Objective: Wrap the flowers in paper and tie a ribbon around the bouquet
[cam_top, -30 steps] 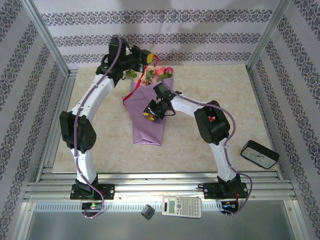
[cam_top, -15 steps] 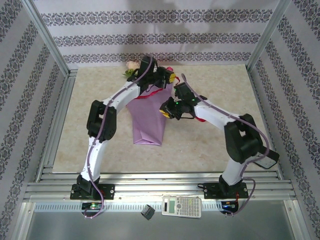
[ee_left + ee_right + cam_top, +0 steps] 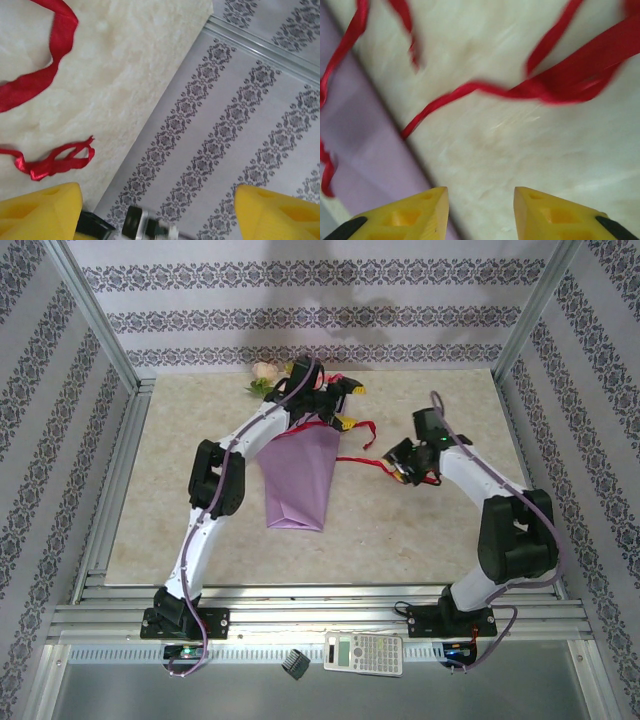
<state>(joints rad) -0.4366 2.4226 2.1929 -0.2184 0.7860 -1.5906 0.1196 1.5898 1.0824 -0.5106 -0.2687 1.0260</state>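
The bouquet (image 3: 298, 480) lies on the table as a long purple paper cone with its narrow end toward me. A cream rose and leaves (image 3: 264, 372) stick out at the far wide end, partly hidden by my left arm. The red ribbon (image 3: 362, 432) trails loose from the cone's right edge toward my right gripper (image 3: 398, 466). That gripper (image 3: 480, 192) is open over bare table, with the ribbon (image 3: 545, 90) ahead of it and the paper (image 3: 360, 145) at its left. My left gripper (image 3: 350, 406) hangs wide open (image 3: 157, 192) past the wide end, with ribbon pieces (image 3: 55, 157) below it.
The patterned back wall (image 3: 225, 125) stands just beyond the table's far edge, close to the left gripper. A calculator (image 3: 363, 652) and a small black object (image 3: 295, 664) lie on the metal ledge in front of the arm bases. Aluminium posts frame both sides.
My left arm swung from the back left across the blooms to the right of the wide end. My right gripper pulled back from the cone to the right, and the ribbon now lies stretched between them.
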